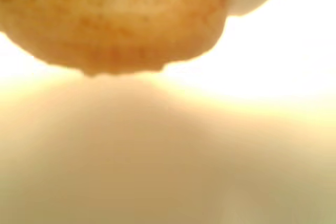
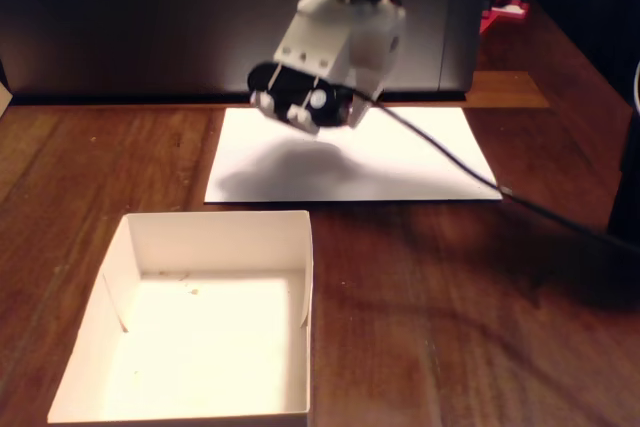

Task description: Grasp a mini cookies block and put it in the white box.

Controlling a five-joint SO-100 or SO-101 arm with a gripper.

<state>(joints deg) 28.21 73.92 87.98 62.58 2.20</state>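
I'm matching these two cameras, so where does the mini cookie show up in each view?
Wrist view: the mini cookie fills the top left, close and blurred, above a pale surface.
Fixed view: not visible; the gripper hangs over the white paper sheet, behind the white box.
Shared landmark: likely the paper sheet, the pale surface below the cookie.

No text, label, brand, number or sign can be read in either view. The white box (image 2: 205, 237), the white paper sheet (image 2: 420, 162) beyond it and the arm's white housing (image 2: 340, 42) show plain, unmarked surfaces.
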